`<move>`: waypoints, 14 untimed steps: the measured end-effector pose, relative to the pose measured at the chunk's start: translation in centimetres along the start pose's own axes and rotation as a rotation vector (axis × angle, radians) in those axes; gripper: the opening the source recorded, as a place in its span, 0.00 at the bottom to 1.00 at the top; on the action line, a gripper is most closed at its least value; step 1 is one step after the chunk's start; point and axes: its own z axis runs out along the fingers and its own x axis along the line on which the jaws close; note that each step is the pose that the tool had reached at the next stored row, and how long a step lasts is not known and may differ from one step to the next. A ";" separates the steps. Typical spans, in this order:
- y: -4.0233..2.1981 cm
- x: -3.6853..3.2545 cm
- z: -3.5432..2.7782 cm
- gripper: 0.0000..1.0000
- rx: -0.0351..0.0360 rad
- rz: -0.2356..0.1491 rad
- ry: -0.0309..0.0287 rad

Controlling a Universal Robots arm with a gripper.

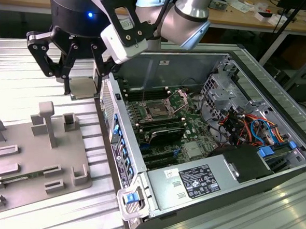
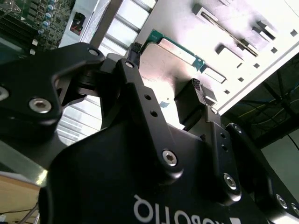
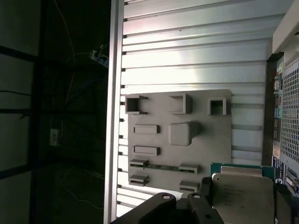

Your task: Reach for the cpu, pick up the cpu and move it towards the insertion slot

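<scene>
The tool point(image 1: 82, 82) is up in the air and it is holding the cpu point(image 1: 84, 90). Its black fingers point(image 2: 196, 89) press on two sides of the cpu. The flat silver square with its green rim sits between them in both wrist views. The cpu touches nothing under it. Below the tool is the shiny ribbed worktop point(image 1: 20, 75). Lower down from the tool, toward the exterior view's left, a grey tray point(image 1: 62, 155) lies on the worktop, with little walls and pockets on it. A long thin green memory stick point(image 3: 161, 164) lies in one of the tray's holders. Just beside the tool, toward the exterior view's right, stands the open computer case point(image 1: 227, 173). Inside it, on the green board, is the insertion slot point(image 1: 157, 110), a square with a dark middle and a silver frame. The slot is well apart from the tool, and the cpu is not over it yet.
</scene>
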 end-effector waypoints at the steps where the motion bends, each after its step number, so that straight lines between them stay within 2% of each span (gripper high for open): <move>1: -0.01 -0.10 -0.01 0.55 0.0001 0.000 0.0000; 7: -0.06 -0.95 -0.03 0.55 0.0000 0.000 0.0000; 14: -0.09 -1.38 -0.04 0.55 0.0000 0.000 0.0001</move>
